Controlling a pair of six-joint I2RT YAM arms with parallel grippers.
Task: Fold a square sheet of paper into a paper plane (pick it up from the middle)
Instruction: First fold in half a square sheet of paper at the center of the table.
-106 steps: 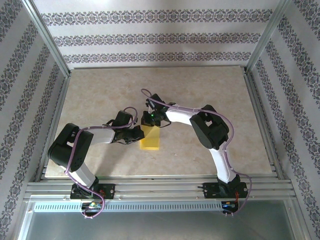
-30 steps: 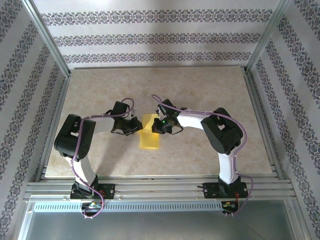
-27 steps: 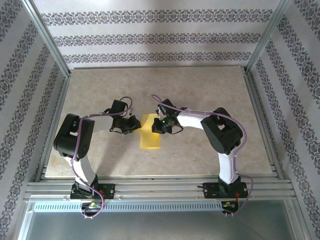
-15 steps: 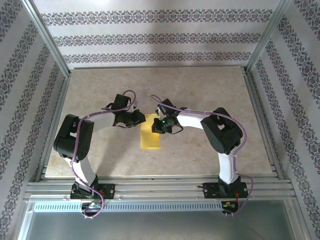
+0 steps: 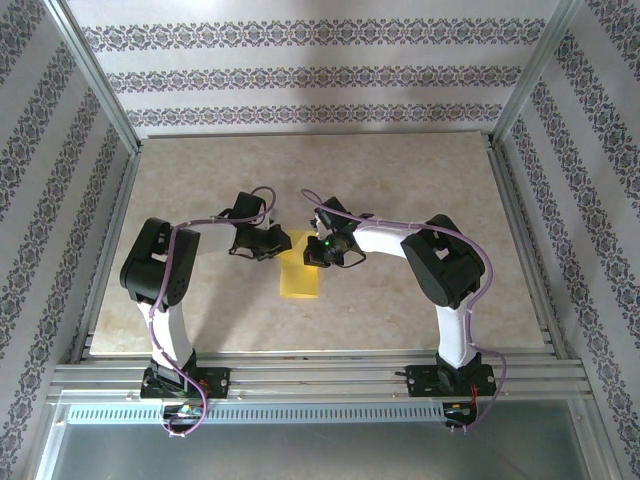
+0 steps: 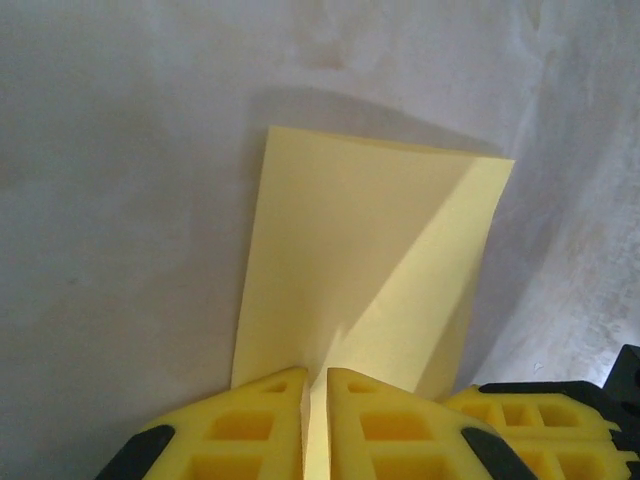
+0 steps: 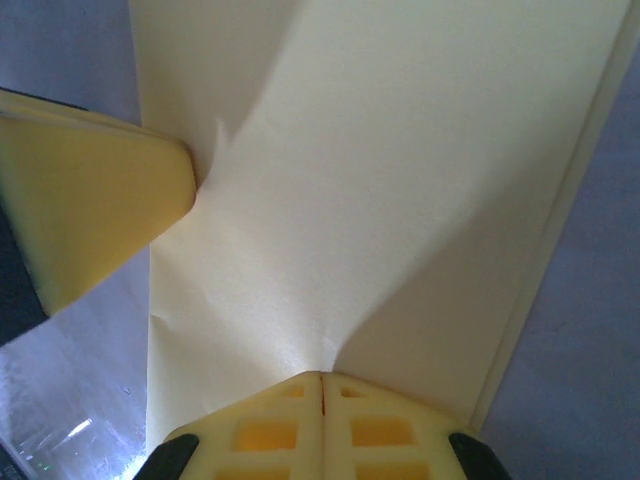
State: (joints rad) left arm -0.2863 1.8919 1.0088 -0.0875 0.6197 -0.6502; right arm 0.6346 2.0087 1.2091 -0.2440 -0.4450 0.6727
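Paper folded to a narrow strip on counter; right tool pinches its far end, left tool slightly open on the opposite side

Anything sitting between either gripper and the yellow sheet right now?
Nothing visible. The left gripper is slightly open, and the right gripper is already closed on the folded square sheet of paper near its far end, with the rest of it lying on the table.

text: none legible | labels: none | numbers: none | signs: none
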